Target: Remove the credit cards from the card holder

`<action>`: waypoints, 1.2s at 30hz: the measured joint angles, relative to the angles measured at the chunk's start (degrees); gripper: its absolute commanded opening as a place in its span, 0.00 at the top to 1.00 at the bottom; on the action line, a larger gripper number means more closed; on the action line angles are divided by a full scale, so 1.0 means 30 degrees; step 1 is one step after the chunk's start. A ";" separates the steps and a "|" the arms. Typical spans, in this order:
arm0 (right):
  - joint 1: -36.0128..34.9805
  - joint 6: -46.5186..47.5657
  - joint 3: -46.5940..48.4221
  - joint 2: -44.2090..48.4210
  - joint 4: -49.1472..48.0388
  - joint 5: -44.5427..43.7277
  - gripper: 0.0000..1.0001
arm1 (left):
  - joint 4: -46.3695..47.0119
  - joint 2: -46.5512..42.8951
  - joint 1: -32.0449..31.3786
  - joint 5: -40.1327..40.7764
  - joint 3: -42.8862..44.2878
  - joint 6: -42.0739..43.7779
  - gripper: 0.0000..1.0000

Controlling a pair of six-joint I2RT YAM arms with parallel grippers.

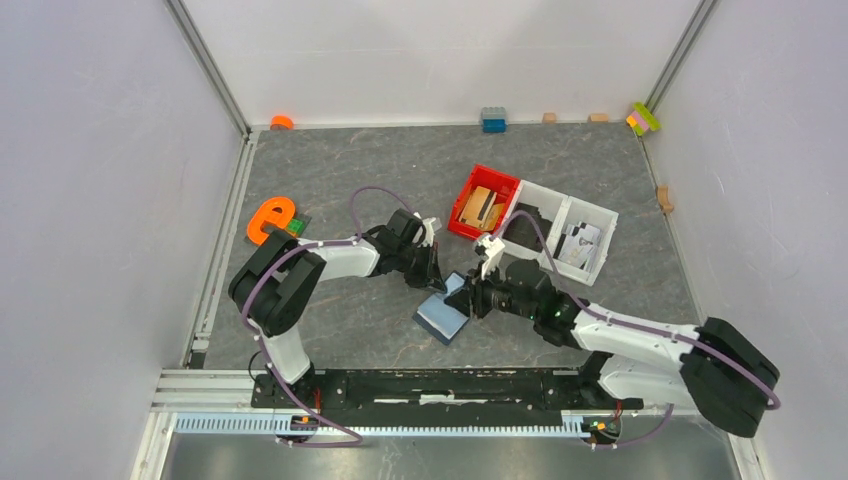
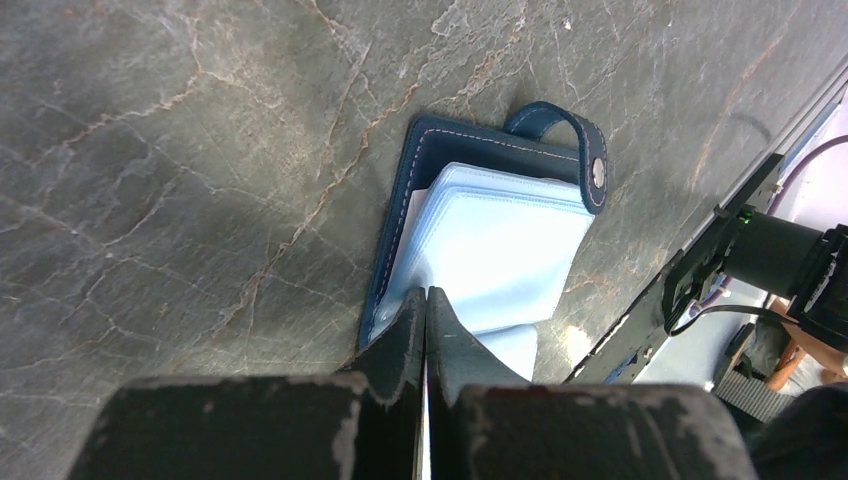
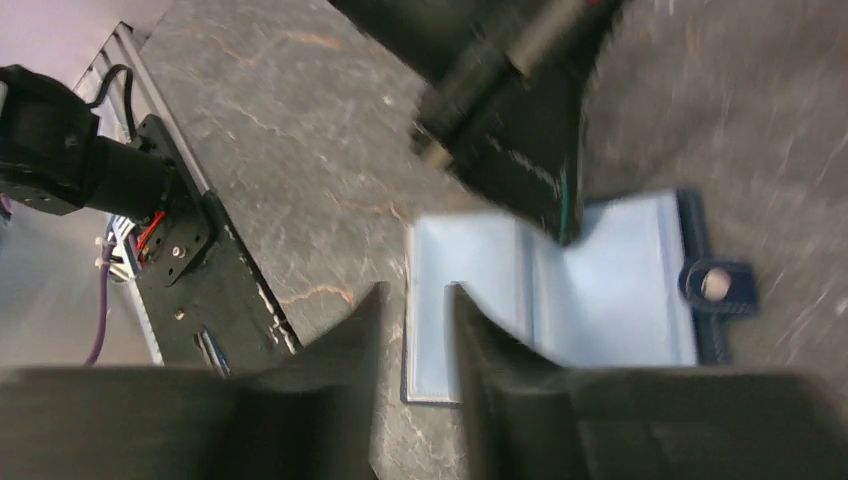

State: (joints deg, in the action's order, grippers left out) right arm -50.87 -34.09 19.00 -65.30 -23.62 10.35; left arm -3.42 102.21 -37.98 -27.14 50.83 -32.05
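Card holder (image 2: 500, 250) lies open (closed left gripper (image 2: 425, 300) alongside).

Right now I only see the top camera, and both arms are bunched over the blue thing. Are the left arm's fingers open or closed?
Observer: Closed. In the left wrist view the left fingers are pressed together, with their tips at the edge of the card holder.
Operator: And the other arm's?
Observer: The right fingers are apart, and a corner of the card holder shows in the gap between them.
Operator: Can you see any cards?
Observer: No cards show in either wrist view, only light blue pockets.
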 measured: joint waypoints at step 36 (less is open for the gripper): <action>-1.2429 1.3457 0.6666 -0.7985 0.9610 -1.8396 0.08 | -0.0335 -0.0517 -0.0007 0.0627 -0.0248 0.0284 0.98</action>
State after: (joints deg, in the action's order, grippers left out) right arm -88.16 6.28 39.00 -89.25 5.21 -44.84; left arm -4.43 100.66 -38.00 -25.26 50.09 -31.20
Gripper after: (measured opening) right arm 0.938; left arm 0.029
